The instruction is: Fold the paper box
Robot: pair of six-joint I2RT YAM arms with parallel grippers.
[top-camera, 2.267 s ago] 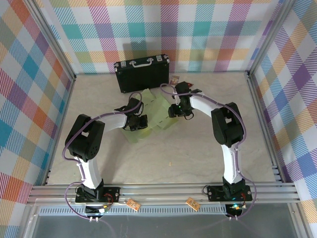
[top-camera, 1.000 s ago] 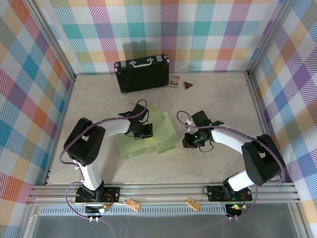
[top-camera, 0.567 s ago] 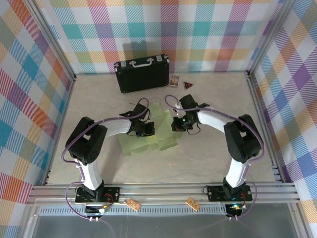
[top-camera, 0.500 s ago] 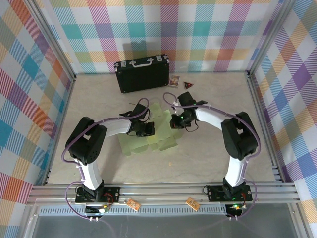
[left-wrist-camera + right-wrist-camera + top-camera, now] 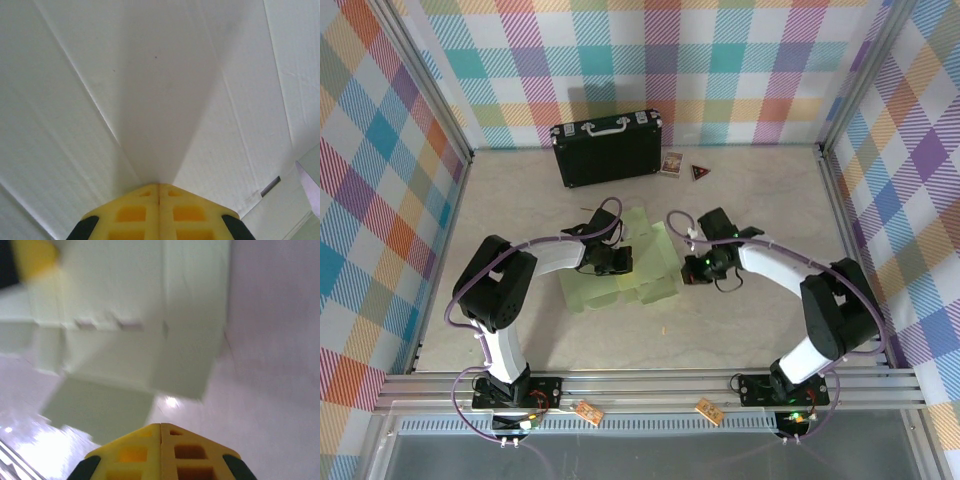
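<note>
The paper box (image 5: 655, 245) lies opened out flat in the middle of the bench (image 5: 750, 200), a pale green creased cut-out with flaps, well in front of the black case (image 5: 608, 150) that stands by the far wall. The left claw (image 5: 618, 260) sits over the paper box, its yellow fingers (image 5: 135, 215) pressed together with the tips right up against the card. The right claw (image 5: 692, 268) is down low just beside the paper box's right edge, its fingers also pressed together; its wrist view is blurred.
</note>
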